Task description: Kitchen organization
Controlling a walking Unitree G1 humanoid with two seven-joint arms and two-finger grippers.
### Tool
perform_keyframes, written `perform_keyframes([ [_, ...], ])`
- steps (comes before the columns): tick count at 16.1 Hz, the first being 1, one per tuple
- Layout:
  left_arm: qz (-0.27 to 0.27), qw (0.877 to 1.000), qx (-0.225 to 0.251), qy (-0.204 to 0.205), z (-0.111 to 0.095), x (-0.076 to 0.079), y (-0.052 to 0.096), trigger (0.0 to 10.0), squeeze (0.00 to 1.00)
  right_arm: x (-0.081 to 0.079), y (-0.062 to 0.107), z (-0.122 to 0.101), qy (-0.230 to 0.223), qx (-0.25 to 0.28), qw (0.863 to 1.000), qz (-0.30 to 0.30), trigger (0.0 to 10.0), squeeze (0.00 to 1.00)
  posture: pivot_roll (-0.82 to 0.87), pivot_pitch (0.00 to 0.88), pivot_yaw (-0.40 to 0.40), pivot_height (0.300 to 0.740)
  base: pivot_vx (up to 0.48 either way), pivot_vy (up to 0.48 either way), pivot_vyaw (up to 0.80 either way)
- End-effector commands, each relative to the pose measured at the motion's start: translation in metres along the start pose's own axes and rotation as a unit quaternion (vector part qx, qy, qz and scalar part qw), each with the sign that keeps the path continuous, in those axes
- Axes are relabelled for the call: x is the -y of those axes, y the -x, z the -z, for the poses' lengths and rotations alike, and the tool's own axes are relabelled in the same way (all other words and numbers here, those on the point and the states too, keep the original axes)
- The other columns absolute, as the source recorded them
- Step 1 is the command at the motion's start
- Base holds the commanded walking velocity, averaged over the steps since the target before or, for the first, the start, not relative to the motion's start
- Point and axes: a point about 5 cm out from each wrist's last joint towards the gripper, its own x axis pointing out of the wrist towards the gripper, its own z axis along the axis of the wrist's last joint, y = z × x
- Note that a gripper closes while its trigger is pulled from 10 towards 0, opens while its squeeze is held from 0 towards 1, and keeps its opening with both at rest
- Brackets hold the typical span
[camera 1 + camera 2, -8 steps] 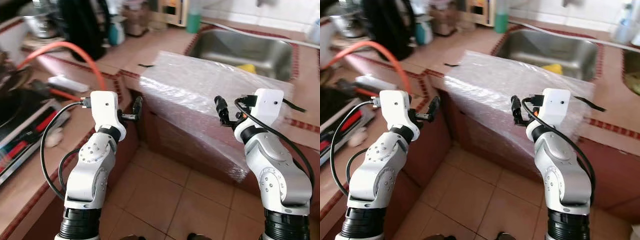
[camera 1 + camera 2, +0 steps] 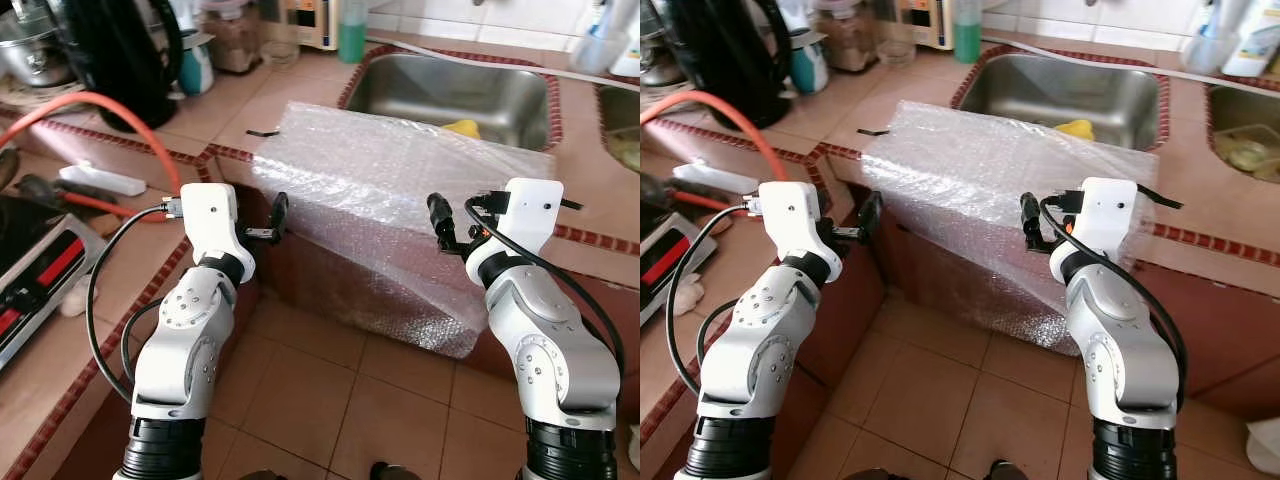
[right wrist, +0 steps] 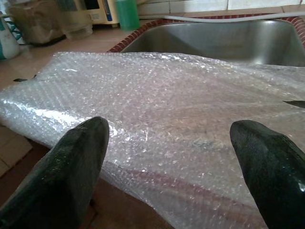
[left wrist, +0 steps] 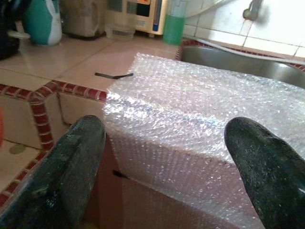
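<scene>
A large sheet of bubble wrap lies on the tiled counter in front of the steel sink and hangs down over the counter's front edge. My left gripper is raised just left of the sheet's hanging corner, open and holding nothing. My right gripper is open too and hovers in front of the sheet's right part, close to the counter edge. In the left wrist view the bubble wrap lies between the spread fingers. In the right wrist view the bubble wrap spreads out ahead of the fingers.
A yellow item lies in the sink. A green bottle, jars and a black appliance stand at the back. An orange hose, a white power strip and a flat device lie on the left counter. Below me is tiled floor.
The camera has shifted, so the counter and sink sit further left and more of the back shows. Both arms keep the same raised pose with their fingers apart.
</scene>
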Motion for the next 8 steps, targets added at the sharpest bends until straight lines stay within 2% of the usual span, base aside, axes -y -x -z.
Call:
perform_keyframes([
  [1, -0.003, 1.0, -0.002, 0.004, -0.0006, -0.0032, 0.0021, 10.0, 0.0, -0.0046, 0.0007, -0.0021, 0.002, 0.0, 1.0, -0.007, 10.0, 0.0, -0.04, 0.139, 0.051, 0.74, 0.0, 0.0, -0.75],
  [5, 0.016, 1.0, -0.01, 0.006, 0.0028, 0.001, 0.0033, 10.0, 0.0, -0.0054, 0.0006, -0.002, 0.002, 0.001, 1.0, -0.007, 10.0, 0.0, -0.04, 0.141, 0.054, 0.74, 0.0, 0.0, -0.75],
  [6, 0.019, 1.0, -0.011, 0.012, 0.0028, 0.0017, 0.0035, 10.0, 0.0, -0.0055, 0.0006, -0.0026, 0.0, 0.004, 1.0, -0.007, 10.0, 0.0, -0.04, 0.141, 0.053, 0.74, 0.0, 0.0, -0.47],
  [8, 0.023, 0.999, -0.013, 0.017, 0.0034, 0.0022, 0.0043, 10.0, 0.0, -0.0055, 0.0009, -0.0026, -0.001, 0.005, 1.0, -0.008, 10.0, 0.0, -0.04, 0.141, 0.054, 0.74, 0.0, 0.0, 0.0],
])
